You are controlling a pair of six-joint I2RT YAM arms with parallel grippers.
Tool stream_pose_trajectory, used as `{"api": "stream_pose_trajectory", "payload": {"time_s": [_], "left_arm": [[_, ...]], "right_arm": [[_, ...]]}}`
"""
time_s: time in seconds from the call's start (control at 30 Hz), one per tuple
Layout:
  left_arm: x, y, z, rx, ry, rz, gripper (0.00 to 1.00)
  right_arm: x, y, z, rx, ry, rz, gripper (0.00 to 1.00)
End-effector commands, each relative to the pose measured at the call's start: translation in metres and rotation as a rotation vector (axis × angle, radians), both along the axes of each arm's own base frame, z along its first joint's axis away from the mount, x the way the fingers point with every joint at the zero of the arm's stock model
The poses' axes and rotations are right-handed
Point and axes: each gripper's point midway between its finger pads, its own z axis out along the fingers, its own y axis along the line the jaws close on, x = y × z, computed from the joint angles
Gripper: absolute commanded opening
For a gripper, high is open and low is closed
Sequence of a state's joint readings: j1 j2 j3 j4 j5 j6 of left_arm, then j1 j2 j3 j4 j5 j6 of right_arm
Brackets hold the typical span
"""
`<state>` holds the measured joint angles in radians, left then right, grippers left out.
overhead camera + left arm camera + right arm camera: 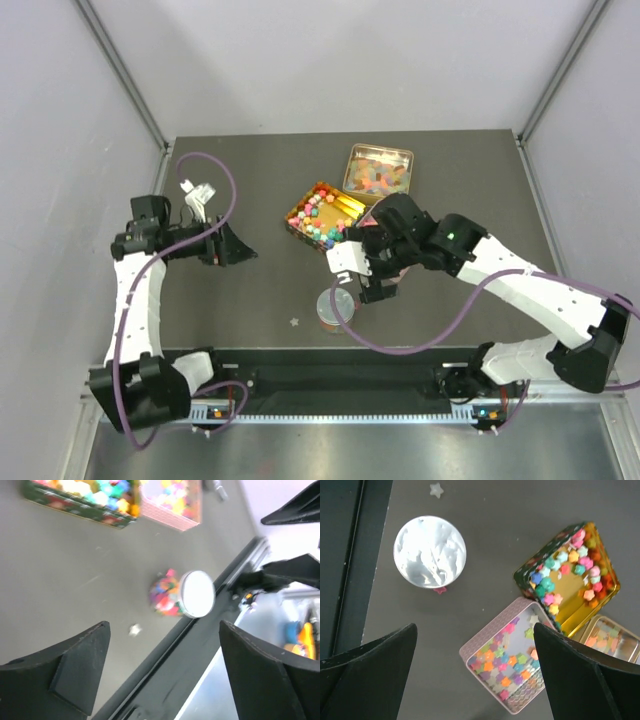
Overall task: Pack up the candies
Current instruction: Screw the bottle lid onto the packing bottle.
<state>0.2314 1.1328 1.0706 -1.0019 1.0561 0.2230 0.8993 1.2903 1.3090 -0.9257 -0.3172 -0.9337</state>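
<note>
Right wrist: tiny star-shaped candies (547,584), pink, green, orange, blue

A: Candies (555,580)?
B: Mixed: pink, teal, orange, yellow, blue, purple.
A: Square tin (580,617)?
B: Gold inside, dark green outside with red print.
A: Other tin (517,700)?
B: Pale pink, scale-like embossed pattern on the wall.
A: Round jar (165,594)?
B: Clear, multicolour fill; lid (430,551) plain silver-white.
A: Table (485,540)?
B: Dark grey, matte. Cables (234,192) purple.

Both arms have white links (135,295), black joints (150,215), purple cables (232,195) and black wedge-shaped claw fingers (75,672).
</note>
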Motion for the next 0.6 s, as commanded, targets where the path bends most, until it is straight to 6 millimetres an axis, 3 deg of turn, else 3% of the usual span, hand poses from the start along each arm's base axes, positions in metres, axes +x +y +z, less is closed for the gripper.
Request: {"api": "stream_pose_trajectory", "payload": {"time_s": [0.0,0.03,0.1,0.13,0.23,0.43,0.57], "left_arm": [[-0.007,-0.033,0.034,-0.129,-0.194,-0.083,0.97],[-0.008,-0.034,0.025,-0.024,-0.357,-0.175,0.98],[-0.017,-0.041,0.006,0.122,-0.469,-0.282,0.98],[-0.019,-0.039,-0.013,0.196,-0.557,-0.363,0.98],[-0.020,-0.035,-0.051,0.283,-0.657,-0.460,0.99],[-0.063,-0.059,-0.106,0.158,-0.640,-0.719,0.98],[-0.069,-0.078,-0.129,0.150,-0.772,-0.811,0.97]], "right_arm": [[-0.002,0.026,0.013,0.032,0.013,0.108,1.00],[0.000,0.030,0.019,0.037,0.020,0.101,1.00],[0.000,0.030,0.012,0.015,0.064,0.065,1.00],[-0.001,0.029,0.008,0.007,0.074,0.061,1.00],[-0.003,0.029,0.004,0.025,0.069,0.065,1.00],[-0.002,0.033,0.002,0.026,0.068,0.061,1.00],[0.008,0.039,-0.003,0.013,0.069,0.027,1.00]]}}
